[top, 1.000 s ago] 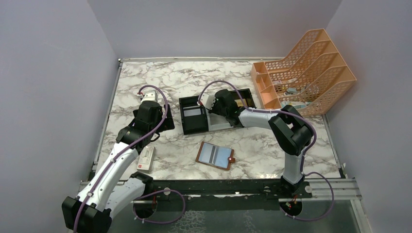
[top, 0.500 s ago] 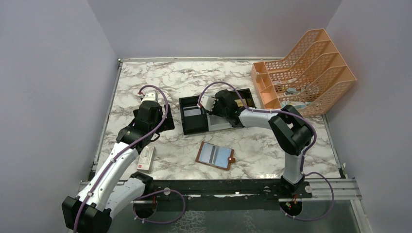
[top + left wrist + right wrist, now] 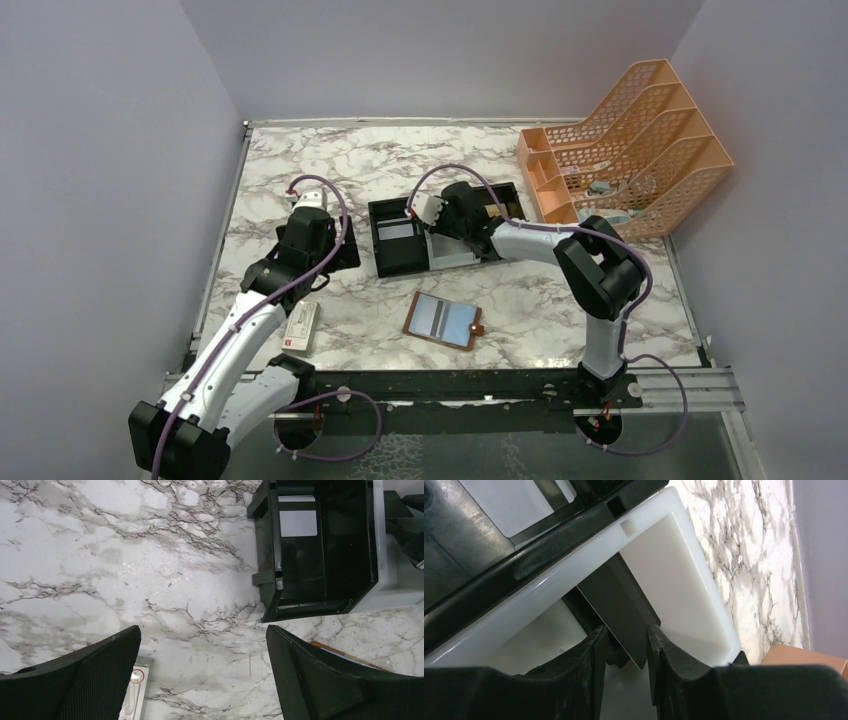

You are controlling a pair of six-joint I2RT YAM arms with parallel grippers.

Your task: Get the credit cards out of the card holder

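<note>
Fingers [image 3: 591,655] of the right pincer [image 3: 626,640] stand only a little apart, down inside the white middle compartment [image 3: 684,580] of the tray [image 3: 275,540]. Between them is one thin card [image 3: 624,605], dark in the shade and tilted on its edge. It fills nearly the whole gap, but I cannot tell if the fingers press it or only stand beside it. The left pincer [image 3: 202,635] is spread wide and holds nothing. It hangs over bare marble at 9 o'clock from the tray.

The white walls are close around the right pincer, so room there is small. The left pincer has free marble under it and toward 12 o'clock, and the black tray wall is near at 3 o'clock. On the table [image 3: 350,160] a broad strip of bare marble lies between the tray and the card holder [image 3: 443,320].

The card holder lies open and flat at 6 o'clock from the tray, well apart from both pincers, with its pale blue pockets up. If cards sit in the pockets is too small to tell.

Count:
- one tray with three compartments
- one card holder
- one pale card [image 3: 298,522] flat in the black left compartment
- one thin card at the right pincer
- one long white box [image 3: 301,326] at 7 o'clock from the tray
- one orange file rack [image 3: 630,150] at 2 o'clock
</note>
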